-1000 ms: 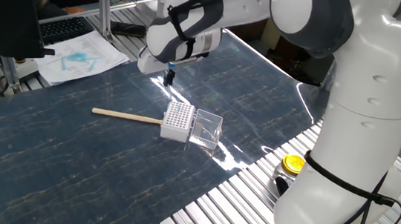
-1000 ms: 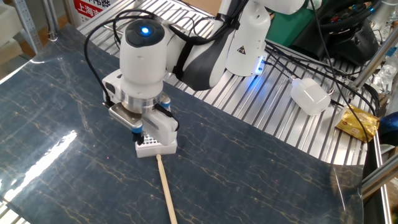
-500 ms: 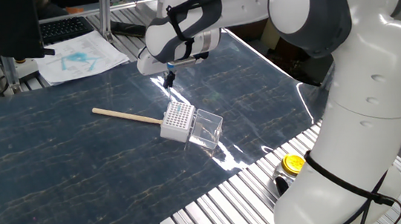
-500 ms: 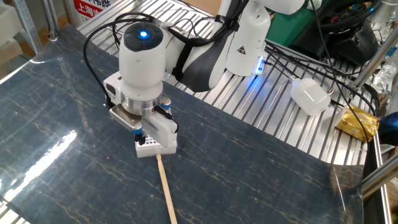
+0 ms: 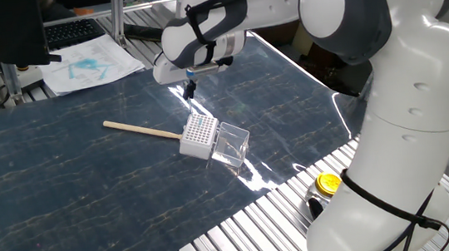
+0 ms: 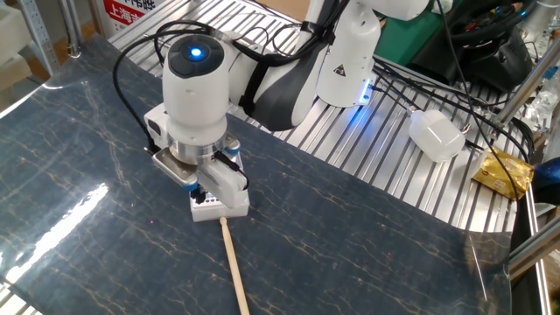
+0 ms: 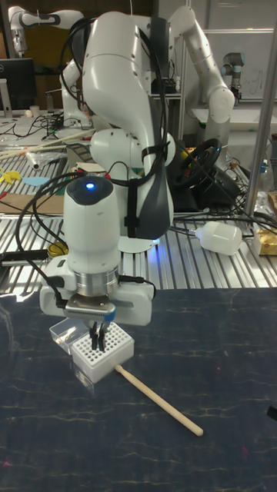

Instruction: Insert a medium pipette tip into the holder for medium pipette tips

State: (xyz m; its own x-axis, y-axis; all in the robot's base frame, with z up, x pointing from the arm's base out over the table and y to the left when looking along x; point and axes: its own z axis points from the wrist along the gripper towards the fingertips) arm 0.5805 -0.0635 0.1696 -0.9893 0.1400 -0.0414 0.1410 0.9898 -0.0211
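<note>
The holder for medium pipette tips (image 5: 199, 134) is a small white box with a grid of holes, standing mid-mat, also seen as the holder (image 7: 102, 352) and the holder (image 6: 215, 206). Its clear lid (image 5: 232, 144) lies open beside it. My gripper (image 5: 190, 87) hangs just above the box's far edge, fingers pressed together. A slender pale medium pipette tip (image 5: 191, 97) pokes down from between them, barely visible. From the front, the gripper (image 7: 97, 338) hovers right over the grid. A long wooden stick (image 5: 141, 131) lies against the box.
The dark blue mat (image 5: 63, 184) sits on a slatted metal table (image 5: 244, 232). Papers (image 5: 88, 64) lie at the back left, and a yellow cap (image 5: 328, 183) sits by the robot base. A white bottle (image 6: 436, 136) and a yellow packet (image 6: 503, 172) lie off the mat.
The gripper has shifted slightly sideways above the holder, still shut. The holder and stick have not moved.
</note>
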